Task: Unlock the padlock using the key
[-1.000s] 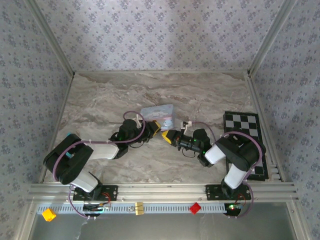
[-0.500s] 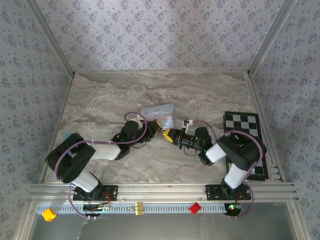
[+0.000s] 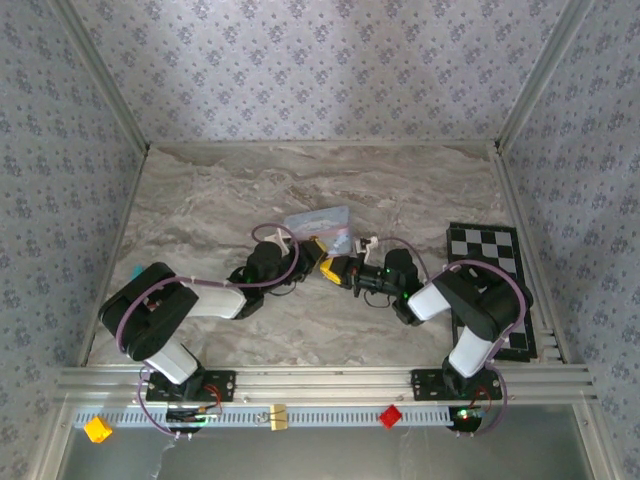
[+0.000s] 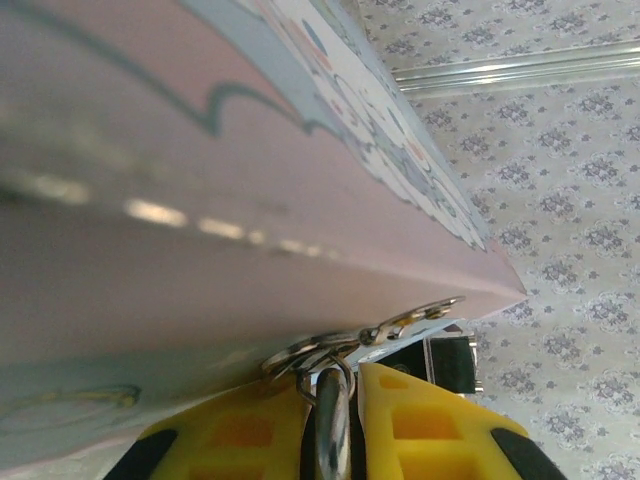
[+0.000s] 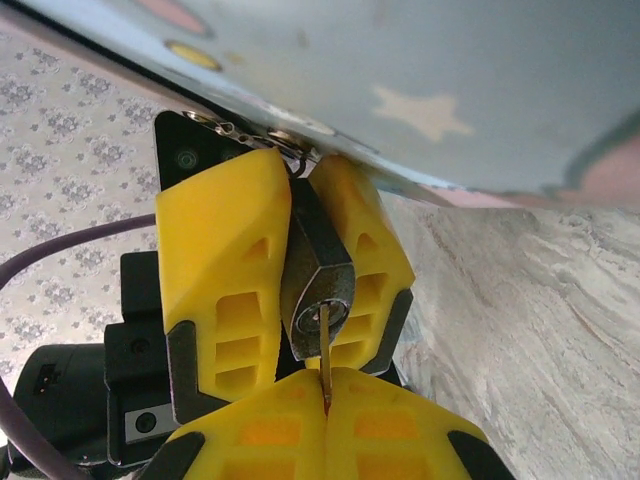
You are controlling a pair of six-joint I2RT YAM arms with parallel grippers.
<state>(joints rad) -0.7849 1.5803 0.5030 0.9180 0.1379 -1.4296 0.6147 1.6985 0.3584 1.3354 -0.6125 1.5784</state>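
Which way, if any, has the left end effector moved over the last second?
Yes. In the top view the left end effector, shut on the padlock, has shifted slightly right, toward the checkered board.

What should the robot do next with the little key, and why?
Probably the right end effector should push the key a little deeper into the padlock before turning. The key's tip sits in the keyhole, much of its blade is bare, and the left end effector grips the padlock steady.
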